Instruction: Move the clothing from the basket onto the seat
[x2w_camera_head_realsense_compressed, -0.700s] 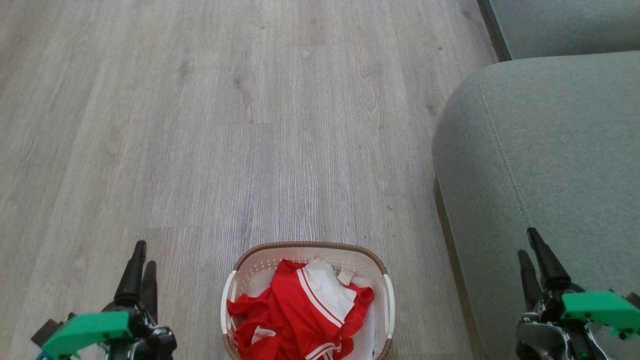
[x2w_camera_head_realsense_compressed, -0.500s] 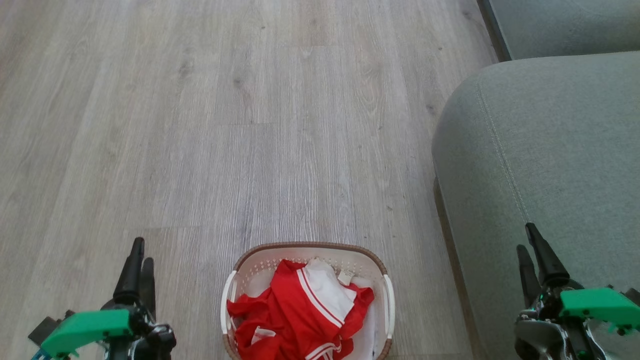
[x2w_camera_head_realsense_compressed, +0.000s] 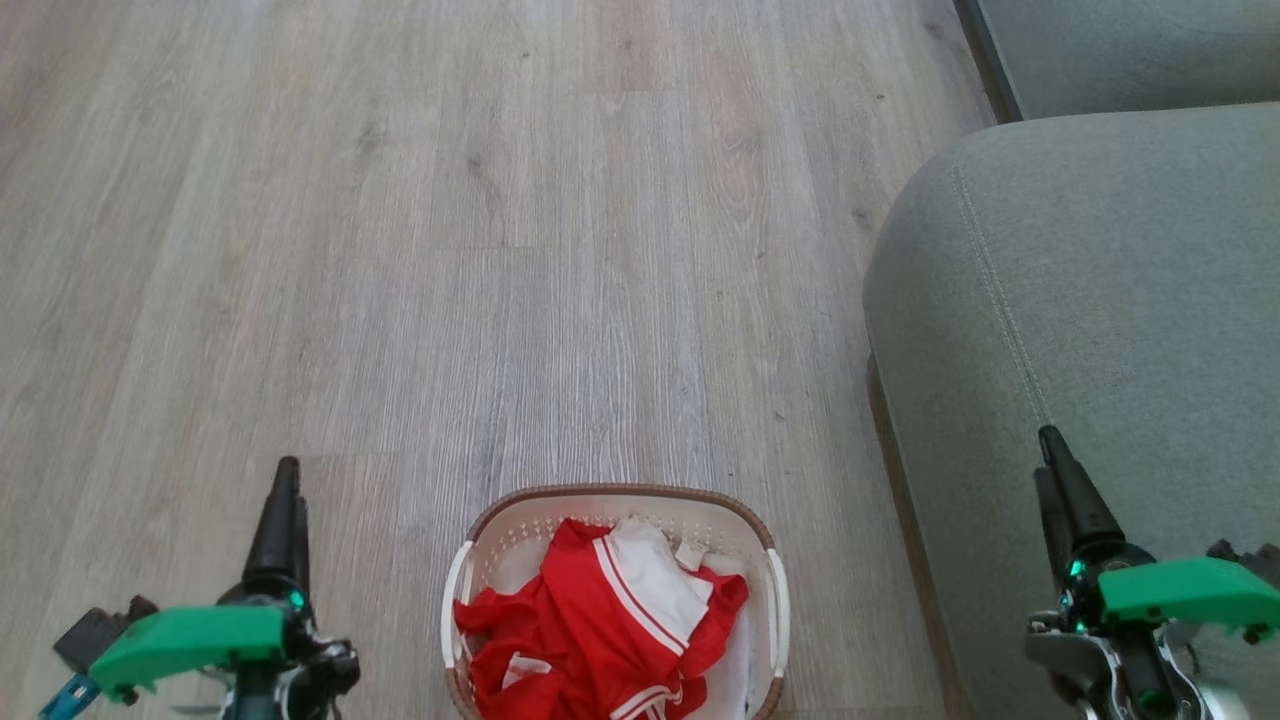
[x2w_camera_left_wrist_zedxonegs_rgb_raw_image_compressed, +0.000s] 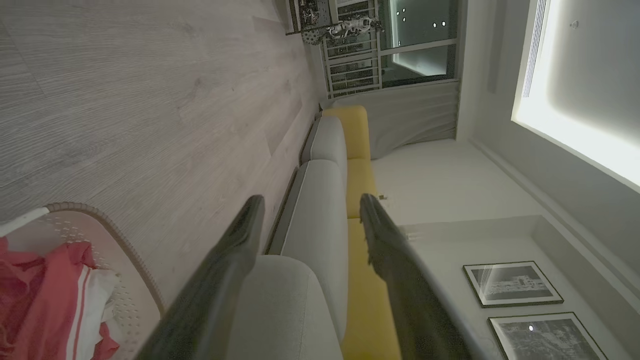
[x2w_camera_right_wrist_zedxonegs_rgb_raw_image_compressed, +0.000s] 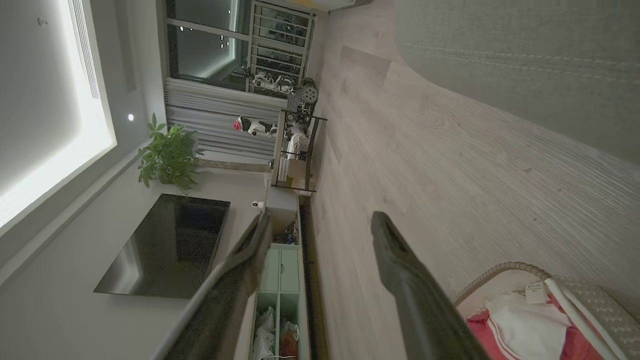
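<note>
readable text: none | tag (x2w_camera_head_realsense_compressed: 689, 553) on clothing (x2w_camera_head_realsense_compressed: 590, 625) in basket (x2w_camera_head_realsense_compressed: 620, 489): white, print too small to make out

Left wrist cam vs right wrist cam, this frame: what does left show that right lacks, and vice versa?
Left wrist: the left end effector, open, plus yellow back cushions and framed pictures on the wall.
Right wrist: the right end effector, open, plus a potted plant, a black screen and a pale green shelf unit.
Both: the basket with the red clothing in it, the grey seat and the wood floor.
</note>
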